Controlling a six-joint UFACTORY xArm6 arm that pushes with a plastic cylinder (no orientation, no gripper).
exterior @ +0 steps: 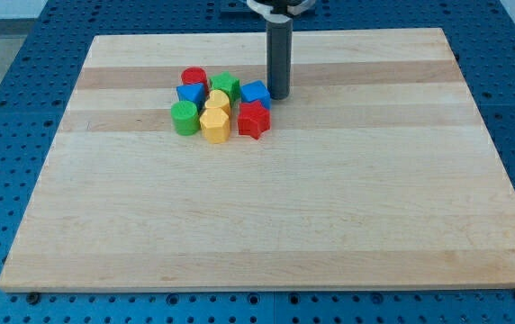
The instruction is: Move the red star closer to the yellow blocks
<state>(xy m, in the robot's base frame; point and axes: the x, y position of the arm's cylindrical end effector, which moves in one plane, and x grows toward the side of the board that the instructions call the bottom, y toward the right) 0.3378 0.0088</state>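
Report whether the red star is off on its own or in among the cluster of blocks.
In the cluster. The red star sits at its right edge, close beside the yellow blocks, below a blue block. My tip stands just above-right of it.

bright, even overhead light; soft short shadows under the blocks [217, 106]; sharp focus, no glare.

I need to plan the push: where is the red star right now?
The red star sits at the right edge of the block cluster, upper left of centre on the board, beside the yellow block and just below the blue block.
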